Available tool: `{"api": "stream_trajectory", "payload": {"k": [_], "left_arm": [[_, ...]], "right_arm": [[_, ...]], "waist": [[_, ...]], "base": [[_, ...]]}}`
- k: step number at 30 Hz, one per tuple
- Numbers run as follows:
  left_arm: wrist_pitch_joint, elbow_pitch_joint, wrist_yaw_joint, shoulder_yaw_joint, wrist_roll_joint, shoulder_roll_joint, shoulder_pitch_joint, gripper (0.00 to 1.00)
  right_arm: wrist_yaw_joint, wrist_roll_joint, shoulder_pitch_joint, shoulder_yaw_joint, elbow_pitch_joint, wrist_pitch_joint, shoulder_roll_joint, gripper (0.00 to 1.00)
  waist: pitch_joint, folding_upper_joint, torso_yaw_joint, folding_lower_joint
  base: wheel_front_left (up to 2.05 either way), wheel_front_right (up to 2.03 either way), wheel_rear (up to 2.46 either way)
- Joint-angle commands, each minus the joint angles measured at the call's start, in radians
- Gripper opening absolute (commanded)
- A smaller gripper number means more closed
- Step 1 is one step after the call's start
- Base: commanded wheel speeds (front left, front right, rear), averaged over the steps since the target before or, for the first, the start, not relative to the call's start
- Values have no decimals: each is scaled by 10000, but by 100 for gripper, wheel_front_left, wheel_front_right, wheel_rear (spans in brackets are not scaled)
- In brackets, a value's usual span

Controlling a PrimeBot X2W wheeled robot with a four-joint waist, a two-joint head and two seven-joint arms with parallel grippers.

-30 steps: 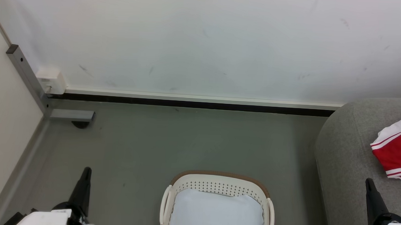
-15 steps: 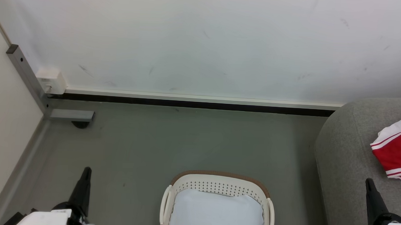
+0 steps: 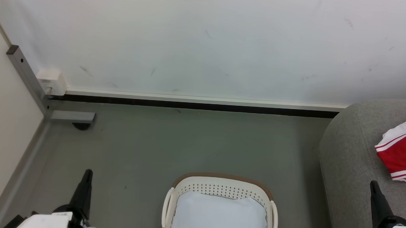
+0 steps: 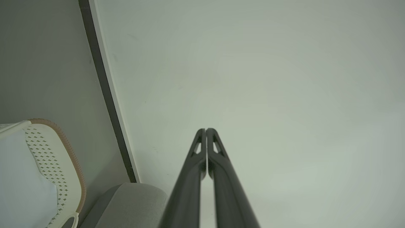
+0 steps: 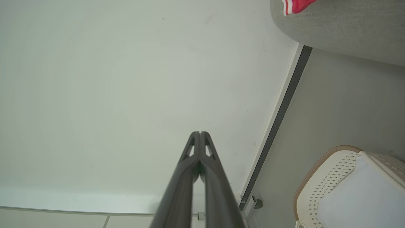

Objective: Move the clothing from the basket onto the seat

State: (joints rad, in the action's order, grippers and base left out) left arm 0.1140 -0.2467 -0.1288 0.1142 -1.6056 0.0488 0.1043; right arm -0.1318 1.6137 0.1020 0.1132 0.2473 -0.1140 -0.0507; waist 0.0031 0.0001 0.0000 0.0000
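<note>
Basket (image 3: 220, 189): on the floor (image 3: 194, 144), low centre in the head view, its near end cut by the frame edge. The brown rim band runs round the far end, with a loop handle on each side.
- Inside the basket: a pale pad (image 3: 219, 215) spans from side wall to side wall and comes up to the far perforated wall.

Clothing (image 3: 401, 153): red with white stripes. It lies right of the basket and farther back, well apart from it, on the seat (image 3: 352, 158). Its right part is cut by the frame edge.

Seat: right of the basket. A strip of bare floor runs between the seat's rounded corner and the basket's right handle. That corner reaches back close to the skirting (image 3: 196, 103).

Left gripper (image 3: 88, 172): left of the basket, well apart, over bare floor. The fingers are clenched tip to tip with nothing between them, and the left wrist view shows the tips meeting.

Right gripper (image 3: 373, 183): right of the basket, over the seat's front part and nearer than the clothing. It is clenched the same way and empty.

Open room:
- Beyond the basket's far rim, bare floor runs to the skirting under the wall (image 3: 206, 42).
- Left of the basket, the floor is open out to a side wall.
- In the far-left corner from the basket stand a grey metal post (image 3: 26, 75) with a foot bracket, and a small white box (image 3: 52, 81) on the wall.
</note>
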Motion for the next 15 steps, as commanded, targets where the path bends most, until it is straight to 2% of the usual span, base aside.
{"api": "stream_trajectory", "payload": {"k": [1, 15], "left_arm": [[37, 39, -36, 18, -134, 25, 82, 0], [37, 39, -36, 17, -134, 25, 82, 0]], "right_arm": [[21, -19, 124, 46, -48, -39, 4, 0], [21, -22, 125, 47, -48, -38, 6, 0]], "waist": [[0, -1, 0, 0], [0, -1, 0, 0]], "base": [[0, 0, 0], [0, 0, 0]]}}
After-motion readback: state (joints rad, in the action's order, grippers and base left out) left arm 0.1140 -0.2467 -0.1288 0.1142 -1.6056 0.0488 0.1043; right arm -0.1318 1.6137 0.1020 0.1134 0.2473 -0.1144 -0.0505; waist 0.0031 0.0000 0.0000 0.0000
